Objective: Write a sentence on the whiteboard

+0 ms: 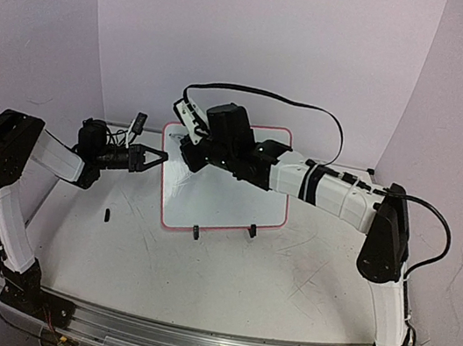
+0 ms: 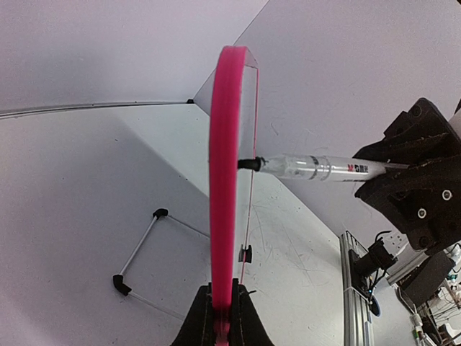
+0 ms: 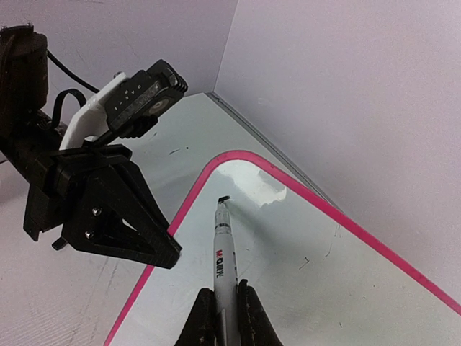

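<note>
The whiteboard (image 1: 235,205), white with a pink frame, stands tilted on the table with its two black clip feet (image 1: 196,232) on the near edge. My left gripper (image 1: 161,159) is shut on the board's left frame edge (image 2: 225,180), pinched between its fingers (image 2: 222,292). My right gripper (image 3: 225,292) is shut on a white marker (image 3: 224,259). The marker's black tip (image 3: 224,202) rests at the board surface (image 3: 324,274) near the far left corner. No sentence shows; the board carries only a few tiny dark specks.
A small black piece (image 1: 106,214) lies on the table left of the board. A thin wire frame with black corners (image 2: 140,249) sits on the table beyond the left gripper. Pale walls close in the back and both sides. A metal rail (image 1: 185,343) runs along the near edge.
</note>
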Robot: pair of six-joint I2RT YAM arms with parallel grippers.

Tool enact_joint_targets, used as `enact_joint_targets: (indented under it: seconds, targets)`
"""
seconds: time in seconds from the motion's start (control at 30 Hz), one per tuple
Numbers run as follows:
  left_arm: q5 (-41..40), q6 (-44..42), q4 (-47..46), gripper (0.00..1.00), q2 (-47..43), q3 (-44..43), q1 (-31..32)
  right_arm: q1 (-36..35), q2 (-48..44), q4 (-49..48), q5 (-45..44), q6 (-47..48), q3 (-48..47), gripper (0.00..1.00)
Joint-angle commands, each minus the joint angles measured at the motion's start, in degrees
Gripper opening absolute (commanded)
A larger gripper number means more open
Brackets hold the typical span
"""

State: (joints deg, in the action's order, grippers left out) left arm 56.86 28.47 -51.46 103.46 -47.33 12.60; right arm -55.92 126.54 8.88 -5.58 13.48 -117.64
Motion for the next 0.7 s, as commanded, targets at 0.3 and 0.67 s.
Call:
enact_joint_targets:
  seconds: [0.3, 0.67]
  targets:
    - [0.63, -1.48, -1.41, 0.0, -1.47, -1.18, 0.26, 0.12, -2.44, 0.17, 0.08, -2.5, 3.43, 0.0]
    - [0.84, -1.39, -1.36, 0.0, -1.46, -1.21, 0.22, -0.16, -4.27, -0.18, 0.91, -3.55, 6.29, 0.0]
